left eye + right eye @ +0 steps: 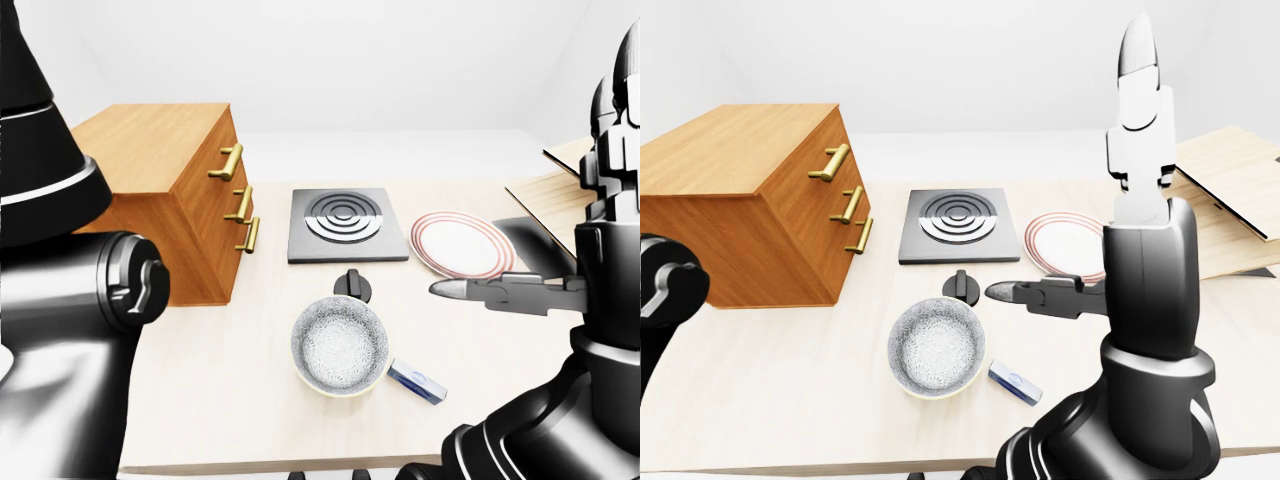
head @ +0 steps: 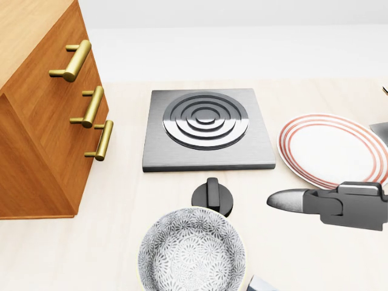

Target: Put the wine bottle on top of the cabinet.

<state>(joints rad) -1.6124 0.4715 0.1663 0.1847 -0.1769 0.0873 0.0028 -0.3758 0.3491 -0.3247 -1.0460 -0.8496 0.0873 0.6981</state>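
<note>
No wine bottle shows in any view now. The wooden cabinet (image 1: 165,185) stands at the left of the table, with three brass handles (image 2: 76,60) on its drawers and nothing visible on its flat top. My right hand (image 1: 1070,165) is open at the right: one finger (image 2: 291,200) points left over the table beside the plate, and another finger (image 1: 1137,60) points straight up. My left arm (image 1: 110,290) shows at the left edge of the left-eye view. Its hand is out of the picture.
A grey hob plate (image 2: 206,127) with a black knob (image 2: 212,195) lies mid-table. Below it sits a patterned bowl (image 2: 191,251), with a small blue and white object (image 1: 417,382) beside it. A red-rimmed plate (image 2: 330,148) and wooden boards (image 1: 1230,200) lie to the right.
</note>
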